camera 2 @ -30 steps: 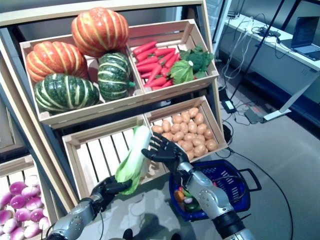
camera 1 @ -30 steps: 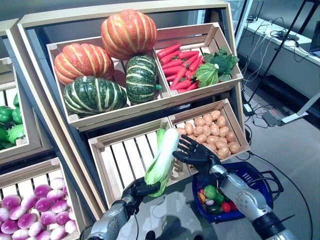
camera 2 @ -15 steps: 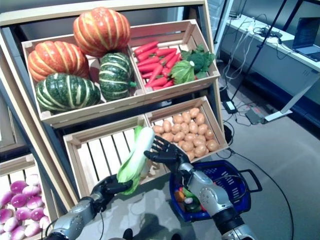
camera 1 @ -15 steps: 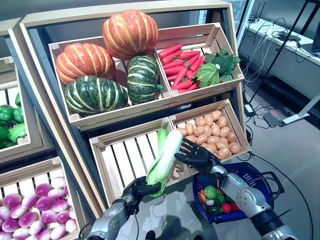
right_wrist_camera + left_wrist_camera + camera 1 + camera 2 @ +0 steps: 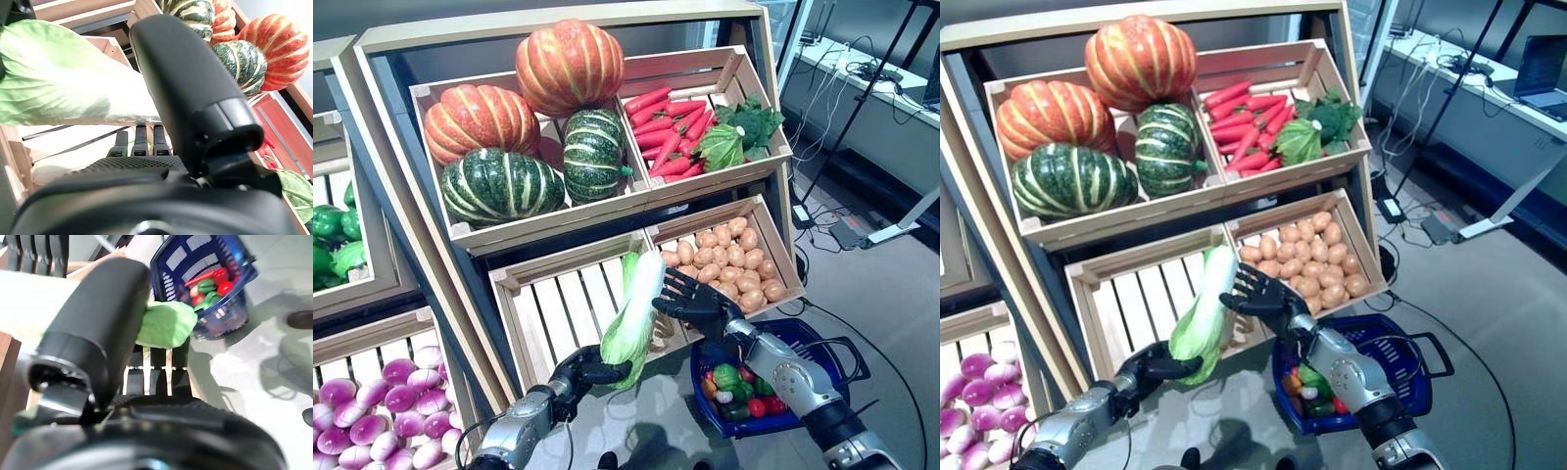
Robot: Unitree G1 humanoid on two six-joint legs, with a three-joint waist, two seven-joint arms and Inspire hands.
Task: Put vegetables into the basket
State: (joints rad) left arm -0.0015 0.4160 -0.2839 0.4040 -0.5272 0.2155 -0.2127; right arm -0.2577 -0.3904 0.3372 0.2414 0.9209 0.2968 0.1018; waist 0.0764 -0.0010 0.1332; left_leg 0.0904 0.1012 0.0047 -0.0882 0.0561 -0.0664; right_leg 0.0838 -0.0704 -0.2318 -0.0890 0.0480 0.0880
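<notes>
My left hand (image 5: 584, 370) is shut on the green leafy end of a long napa cabbage (image 5: 634, 311) and holds it up, tilted, in front of the lower slatted crate. My right hand (image 5: 691, 302) is open with its fingers spread, and they touch the cabbage's white end. In the left wrist view the green leaves (image 5: 166, 325) show past my thumb (image 5: 98, 323). In the right wrist view the cabbage (image 5: 58, 83) lies over my straight fingers (image 5: 139, 142). The blue basket (image 5: 826, 340) stands on the floor below my right arm and holds small green and red vegetables (image 5: 736, 389).
A wooden stand (image 5: 558, 211) with crates of vegetables rises right in front. The slatted crate (image 5: 553, 308) behind the cabbage and a crate of potatoes (image 5: 734, 264) sit just above the basket. Grey floor, cables and a desk lie to the right.
The left hand keeps hold of the cabbage and the right hand stays spread at its white end. The picture has shifted slightly.
</notes>
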